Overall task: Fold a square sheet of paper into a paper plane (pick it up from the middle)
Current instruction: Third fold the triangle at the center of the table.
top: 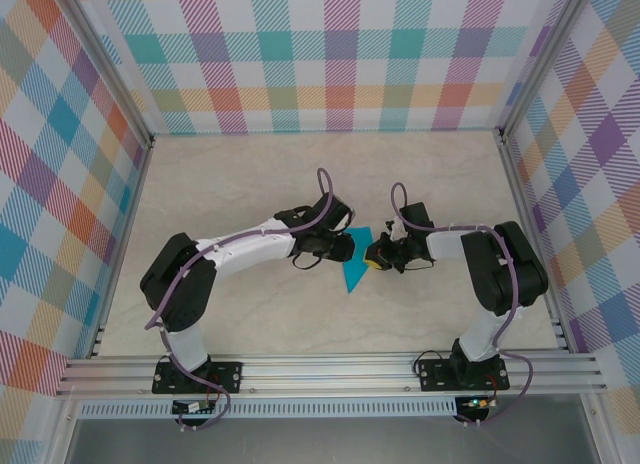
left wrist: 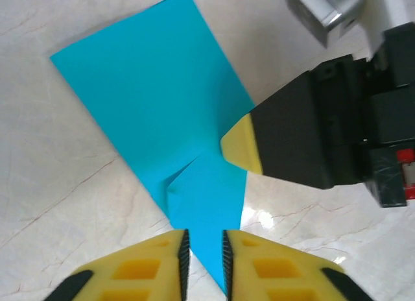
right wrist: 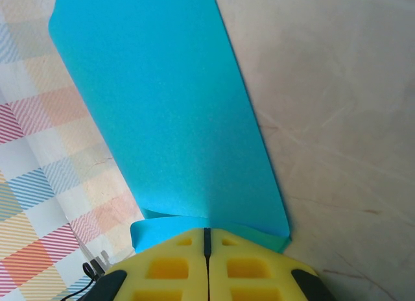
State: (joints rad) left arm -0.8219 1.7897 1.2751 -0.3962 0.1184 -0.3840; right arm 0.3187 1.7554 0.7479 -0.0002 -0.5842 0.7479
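Note:
The teal-blue sheet of paper is folded into a narrow paper plane (top: 353,275) lying on the table between the two arms. In the left wrist view the paper plane (left wrist: 155,100) tapers from a broad end at top left to a sharp tip. That tip runs into the narrow gap of my left gripper (left wrist: 203,241), whose jaws stand slightly open on either side of it. My right gripper (left wrist: 241,145) touches the plane's right edge. In the right wrist view my right gripper (right wrist: 207,233) is shut on the plane's near edge, and the paper plane (right wrist: 162,106) curls up ahead of it.
The beige marble-look table (top: 230,184) is walled in by checked panels (top: 340,54) at the back and both sides. An aluminium rail (top: 330,369) runs along the near edge by the arm bases. My left gripper (top: 344,246) and right gripper (top: 378,255) nearly meet.

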